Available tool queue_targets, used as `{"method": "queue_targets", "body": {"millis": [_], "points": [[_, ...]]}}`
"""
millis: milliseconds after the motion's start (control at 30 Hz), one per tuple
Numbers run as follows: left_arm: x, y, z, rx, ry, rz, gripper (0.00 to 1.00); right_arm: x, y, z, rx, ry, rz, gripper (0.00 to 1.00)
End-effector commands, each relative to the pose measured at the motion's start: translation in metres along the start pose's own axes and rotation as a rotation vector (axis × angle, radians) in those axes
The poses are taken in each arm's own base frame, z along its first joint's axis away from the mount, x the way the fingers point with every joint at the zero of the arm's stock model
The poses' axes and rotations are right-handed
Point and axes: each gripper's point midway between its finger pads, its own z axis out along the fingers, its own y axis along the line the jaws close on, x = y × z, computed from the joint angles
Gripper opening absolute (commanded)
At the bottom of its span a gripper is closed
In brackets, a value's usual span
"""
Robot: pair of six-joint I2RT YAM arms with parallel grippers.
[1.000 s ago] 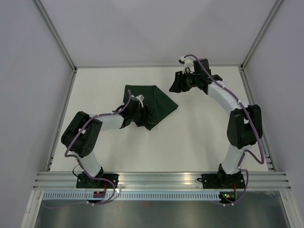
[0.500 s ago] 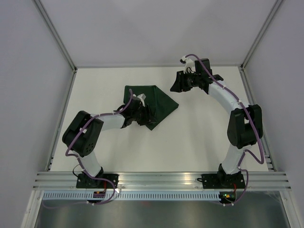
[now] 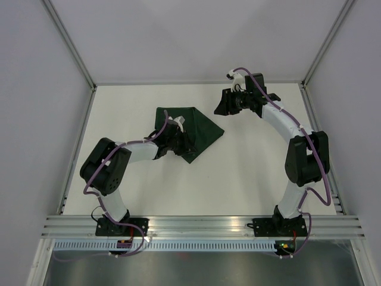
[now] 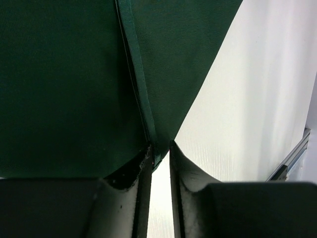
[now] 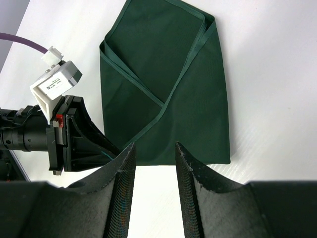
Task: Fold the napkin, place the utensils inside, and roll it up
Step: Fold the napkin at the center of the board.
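A: Napkin [image 3: 199,125]?
B: Folded, flat on table [image 3: 250,167], left of centre.
A: Left gripper [image 4: 159,148]?
B: Barely parted, tips straddling its near corner hem.
A: Right gripper [image 5: 154,146]?
B: Parted wider, empty, well apart.

the left arm [image 3: 138,152] and right arm [image 3: 280,122] share one build: smooth white link shells between bulky black joint housings, each on a black base [image 3: 122,227]. a purple cable [image 5: 22,40] runs along each arm. the left wrist carries a white box [image 5: 55,85] with a printed label and a small red mark below. the right gripper [image 5: 154,148] has black fingers [image 5: 120,198] with a fine woven texture; the left gripper [image 4: 159,148] has glossier black ones.
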Motion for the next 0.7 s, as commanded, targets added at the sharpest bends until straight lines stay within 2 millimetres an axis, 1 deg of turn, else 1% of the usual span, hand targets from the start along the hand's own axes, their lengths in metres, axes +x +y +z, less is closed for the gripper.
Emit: {"method": "queue_targets", "body": {"millis": [0,100,200,333,367,533,667], "points": [[-0.012,-0.02,0.001,0.058,-0.022,0.004,0.23,-0.001,-0.003,0.004,-0.016,-0.009,0.011,0.43],[-0.011,-0.019,0.001,0.056,-0.019,0.006,0.19,0.0,-0.005,0.005,-0.014,-0.006,0.011,0.43],[-0.008,-0.016,0.001,0.048,-0.017,0.005,0.1,0.0,-0.006,0.006,-0.013,-0.004,0.013,0.43],[-0.009,-0.017,-0.005,0.041,-0.033,0.012,0.05,-0.001,-0.007,0.006,-0.011,-0.004,0.007,0.43],[-0.01,-0.018,-0.009,0.042,-0.038,0.017,0.04,0.0,-0.007,0.006,-0.011,-0.001,0.009,0.43],[-0.009,-0.01,-0.014,-0.001,-0.048,0.021,0.02,0.006,-0.012,0.01,-0.004,0.018,0.004,0.43],[0.0,0.0,-0.012,-0.025,-0.031,0.011,0.02,0.015,-0.018,0.016,-0.001,0.055,0.004,0.43]]}}
